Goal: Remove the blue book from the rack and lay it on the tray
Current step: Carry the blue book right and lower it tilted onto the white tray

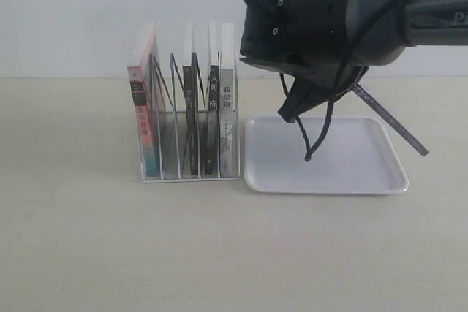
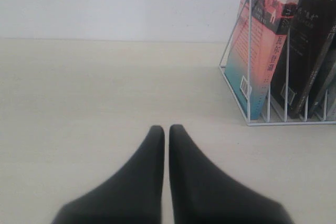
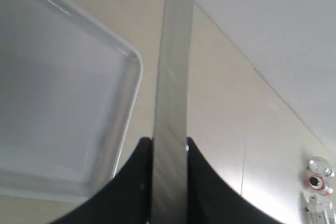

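My right gripper point(image 3: 169, 140) is shut on the blue book point(image 3: 170, 77), which shows only as a thin grey page edge in the right wrist view. From the exterior view the book point(image 1: 391, 122) is a thin dark slanted strip hanging in the air above the right part of the white tray point(image 1: 325, 184). The tray's rim point(image 3: 128, 98) lies beside and below the book. The wire rack point(image 1: 190, 177) stands left of the tray. My left gripper point(image 2: 167, 128) is shut and empty, low over the table, apart from the rack point(image 2: 283, 121).
The rack holds a pink-and-teal book point(image 1: 142, 107) at its left end and black-spined books point(image 1: 191, 122) further right. A black cable point(image 1: 318, 137) dangles from the right arm over the tray. Small objects point(image 3: 317, 174) sit on the table past the tray.
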You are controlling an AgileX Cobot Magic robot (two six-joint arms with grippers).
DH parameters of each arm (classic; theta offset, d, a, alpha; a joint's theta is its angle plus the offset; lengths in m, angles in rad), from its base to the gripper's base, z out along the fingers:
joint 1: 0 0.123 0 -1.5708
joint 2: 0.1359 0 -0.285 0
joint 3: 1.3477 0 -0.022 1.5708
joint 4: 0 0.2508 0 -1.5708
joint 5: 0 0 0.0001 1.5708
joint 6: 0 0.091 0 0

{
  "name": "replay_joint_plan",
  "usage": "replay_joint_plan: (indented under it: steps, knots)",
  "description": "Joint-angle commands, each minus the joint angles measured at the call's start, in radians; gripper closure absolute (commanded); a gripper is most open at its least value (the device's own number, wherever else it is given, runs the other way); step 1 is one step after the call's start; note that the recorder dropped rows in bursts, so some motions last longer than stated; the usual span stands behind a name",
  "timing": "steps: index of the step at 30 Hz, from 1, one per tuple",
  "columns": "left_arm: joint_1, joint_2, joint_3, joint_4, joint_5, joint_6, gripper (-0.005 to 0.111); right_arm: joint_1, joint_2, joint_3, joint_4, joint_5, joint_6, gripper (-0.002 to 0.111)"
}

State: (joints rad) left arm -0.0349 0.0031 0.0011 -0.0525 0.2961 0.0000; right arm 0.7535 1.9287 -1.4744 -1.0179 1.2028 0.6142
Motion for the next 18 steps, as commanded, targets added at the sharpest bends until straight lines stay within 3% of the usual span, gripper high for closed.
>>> replay_joint_plan:
  steps: [1,6,18]
  knots:
    - [0.002,-0.003,-0.001,-0.004,-0.008,0.0,0.103,-0.007,-0.014,-0.003,-0.011,-0.08,0.035,0.108]
    - [0.002,-0.003,-0.001,-0.004,-0.008,0.0,0.103,-0.007,-0.012,-0.003,0.0,-0.16,0.059,0.108]
    - [0.002,-0.003,-0.001,-0.004,-0.008,0.0,0.103,-0.024,-0.012,-0.003,0.074,-0.119,0.061,0.108]
